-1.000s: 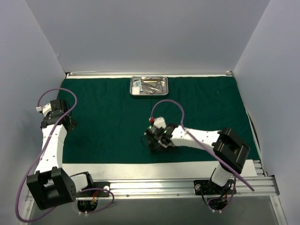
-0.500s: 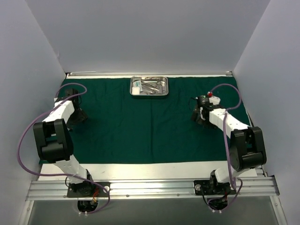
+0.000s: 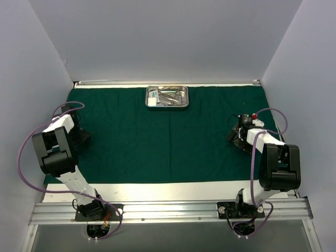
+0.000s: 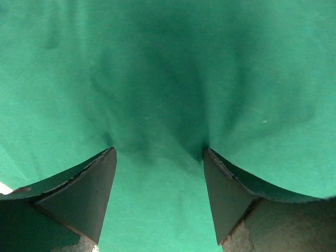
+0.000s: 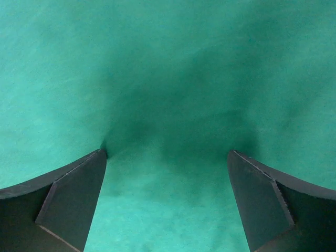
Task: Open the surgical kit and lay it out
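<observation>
The dark green drape (image 3: 168,142) lies spread flat over most of the worktop (image 3: 168,189), reaching the back wall and both sides; a bare pale strip shows along the near edge. The steel tray (image 3: 187,96) sits on the drape at the middle of its far edge, well apart from both arms. The left hand (image 4: 160,152) is low over the drape's left border, fingers apart with only faintly creased cloth between them; the right hand (image 5: 167,152) is near the right border, spread wide, gripping nothing. Inside the tray lie silver instruments (image 3: 170,96) and, at its left end, a small white-green packet (image 3: 153,97).
</observation>
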